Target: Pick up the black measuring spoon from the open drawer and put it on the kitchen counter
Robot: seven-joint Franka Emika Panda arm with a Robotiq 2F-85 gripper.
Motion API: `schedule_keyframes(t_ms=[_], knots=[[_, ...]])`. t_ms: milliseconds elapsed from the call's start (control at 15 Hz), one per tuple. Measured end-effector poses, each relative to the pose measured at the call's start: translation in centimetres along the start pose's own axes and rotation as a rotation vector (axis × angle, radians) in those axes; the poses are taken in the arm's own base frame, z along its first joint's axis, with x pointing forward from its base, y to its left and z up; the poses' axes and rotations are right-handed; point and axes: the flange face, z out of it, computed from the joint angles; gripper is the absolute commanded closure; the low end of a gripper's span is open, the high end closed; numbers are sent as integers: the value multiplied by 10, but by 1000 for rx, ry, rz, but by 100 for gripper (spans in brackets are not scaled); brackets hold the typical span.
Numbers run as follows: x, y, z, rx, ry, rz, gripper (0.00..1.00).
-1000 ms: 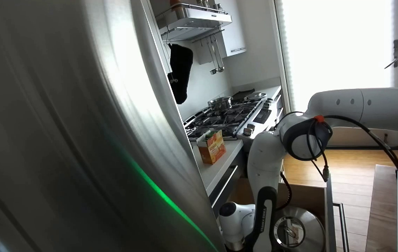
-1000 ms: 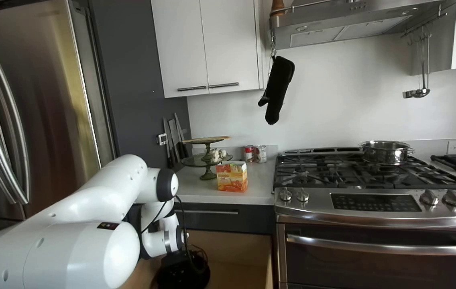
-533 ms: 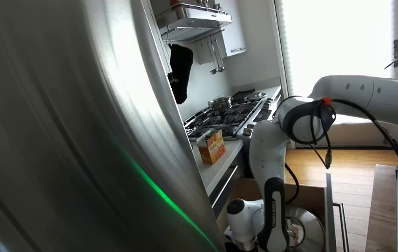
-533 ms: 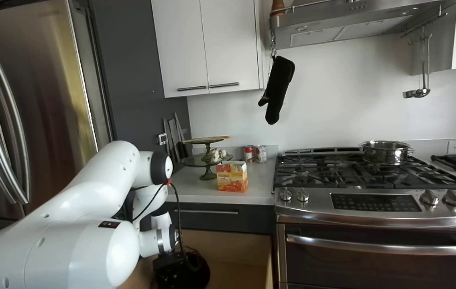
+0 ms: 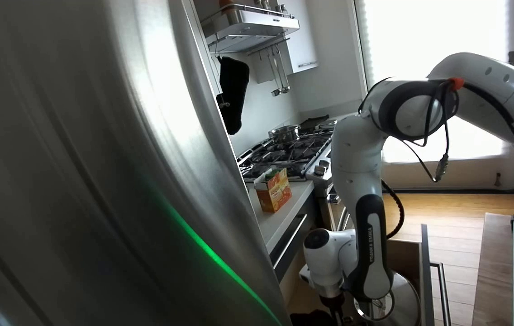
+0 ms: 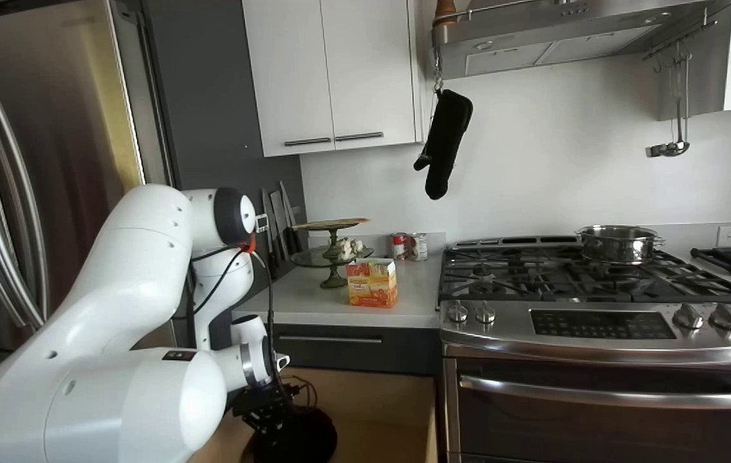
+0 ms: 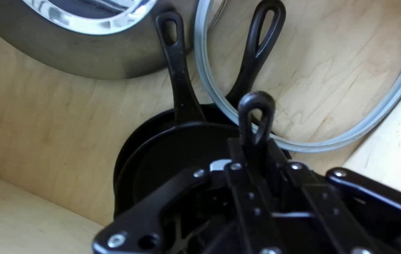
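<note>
In the wrist view, the gripper (image 7: 255,150) hides the low end of the black handle (image 7: 257,102) it holds, so what it joins is hard to say. The lid (image 7: 108,58) and grey ring (image 7: 313,146) run off the edges. In an exterior view, the bottom edge cuts the drawer (image 6: 388,392); the pans (image 6: 304,440) are a dark blob.

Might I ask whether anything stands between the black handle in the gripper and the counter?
Yes: the dark drawer front and the edge of the counter stand above the open drawer, so the black handle would probably need lifting past both. An orange box stands on top near that edge.
</note>
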Motion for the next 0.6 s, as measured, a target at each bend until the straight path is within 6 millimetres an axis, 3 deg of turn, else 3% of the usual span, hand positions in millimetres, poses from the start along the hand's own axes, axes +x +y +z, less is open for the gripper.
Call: schedule_keyframes(t_ms=[533, 600], knots=[[-29, 9, -103, -5, 75, 207, 95], [-32, 6, -111, -7, 80, 217, 81]])
